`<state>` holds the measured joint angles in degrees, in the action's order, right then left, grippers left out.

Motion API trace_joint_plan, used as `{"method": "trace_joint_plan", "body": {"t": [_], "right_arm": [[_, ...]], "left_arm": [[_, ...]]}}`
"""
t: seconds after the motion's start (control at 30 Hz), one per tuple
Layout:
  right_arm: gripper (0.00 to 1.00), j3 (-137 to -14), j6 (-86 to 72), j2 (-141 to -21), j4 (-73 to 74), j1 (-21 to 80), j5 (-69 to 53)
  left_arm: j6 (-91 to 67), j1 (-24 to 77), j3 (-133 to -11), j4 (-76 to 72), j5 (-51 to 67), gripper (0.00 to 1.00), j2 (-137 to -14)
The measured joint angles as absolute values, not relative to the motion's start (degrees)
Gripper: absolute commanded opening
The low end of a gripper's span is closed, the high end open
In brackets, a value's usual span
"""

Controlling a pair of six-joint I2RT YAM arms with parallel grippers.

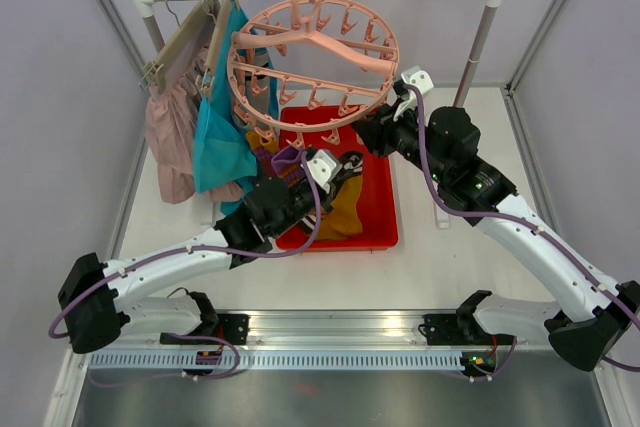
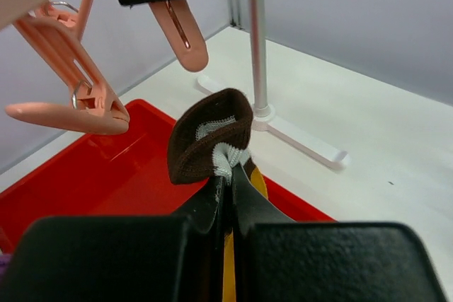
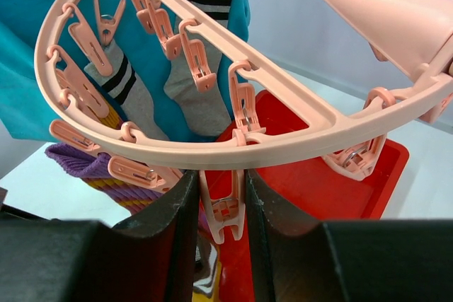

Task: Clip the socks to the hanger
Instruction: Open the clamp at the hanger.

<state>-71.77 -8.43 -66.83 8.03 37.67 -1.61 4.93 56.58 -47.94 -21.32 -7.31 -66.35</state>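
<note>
While the teal garment (image 1: 215,137) is hanging from the rail at the left, two grey socks (image 3: 191,97) with black stripes are dangling in front of it. They are clipped to the left side of the hanger (image 1: 315,62), and a purple sock (image 3: 78,164) is hanging from the clips of that rim. The left gripper (image 2: 226,187) is reaching over the tray (image 2: 85,182). Its fingers are pressed together, pinching a mustard sock (image 2: 211,139) by its brown end and lifting that end just beneath the hanger's clips. The rest of the sock is trailing down into the tray. To the right, the right gripper (image 3: 221,182) is sitting under the near rim of the hanger. Its fingers are only narrowly apart and are squeezing one clip (image 3: 223,213) between them, touching it on both sides.
</note>
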Motion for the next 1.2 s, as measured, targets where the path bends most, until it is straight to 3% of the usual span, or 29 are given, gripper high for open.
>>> {"method": "trace_joint_plan", "body": {"t": [0.47, 1.2], "right_arm": [[0.0, -72.18, -8.62, -67.16, 8.73, 37.67, -1.48], [0.0, -72.58, -8.64, -67.22, 9.5, 37.76, -0.14]], "left_arm": [[10.63, 58.39, -45.76, -33.17, -16.08, 0.02, -70.15], [10.87, 58.65, -46.13, -34.09, -16.45, 0.02, -73.3]]}}
